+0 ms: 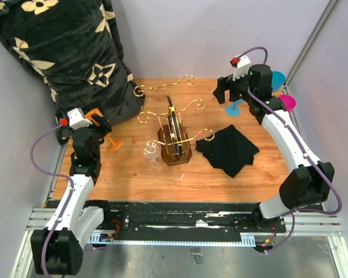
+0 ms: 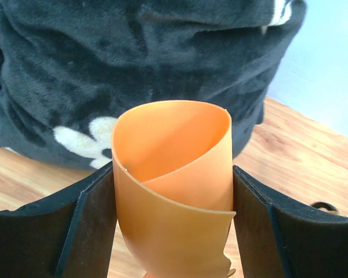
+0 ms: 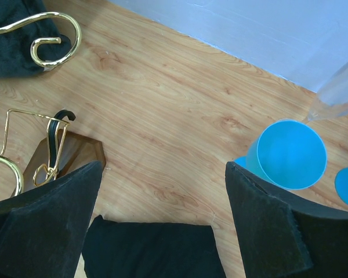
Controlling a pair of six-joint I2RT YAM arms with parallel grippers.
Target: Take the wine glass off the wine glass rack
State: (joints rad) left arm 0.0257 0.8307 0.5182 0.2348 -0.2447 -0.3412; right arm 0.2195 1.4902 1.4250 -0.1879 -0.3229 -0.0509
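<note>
The wine glass rack is a gold wire stand with scroll arms on a dark wooden base, mid-table. Its scroll and base show in the right wrist view. A clear wine glass is at the rack's front left; I cannot tell whether it hangs or stands. My left gripper is shut on an orange wine glass, tilted, with its foot toward the rack. My right gripper is open and empty above the table at the back right.
A blue wine glass and a pink one are at the back right by the right arm. A black cloth lies right of the rack. A big black flowered blanket fills the back left.
</note>
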